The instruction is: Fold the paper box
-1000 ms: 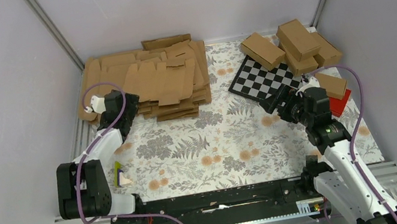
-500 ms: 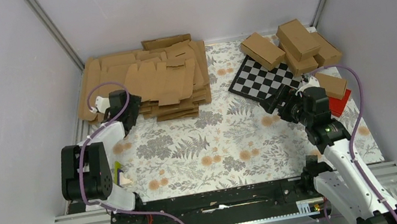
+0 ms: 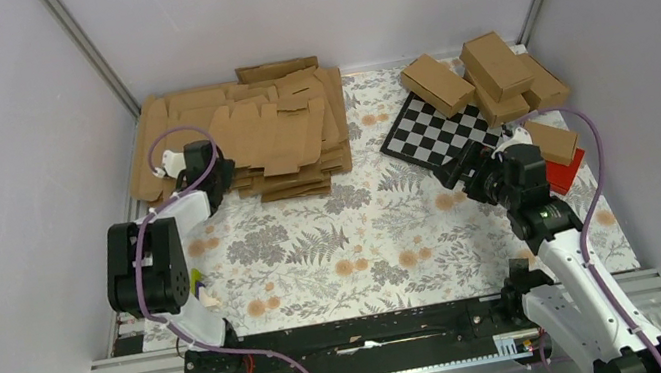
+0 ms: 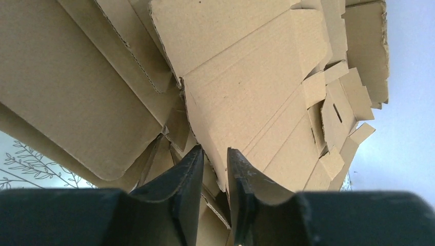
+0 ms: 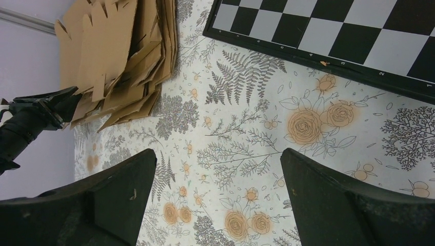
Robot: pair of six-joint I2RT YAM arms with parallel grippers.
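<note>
Black-fingered, the right gripper gaped wide over the floral cloth at three o'clock. Farther, at ten o'clock, the left gripper nearly closed around the paper box atop the cardboard stack; grip unclear.

My left arm and right arm wear white shells with black joints; a purple cable loops along each. My left hand and right hand have black, tapering fingers.
</note>
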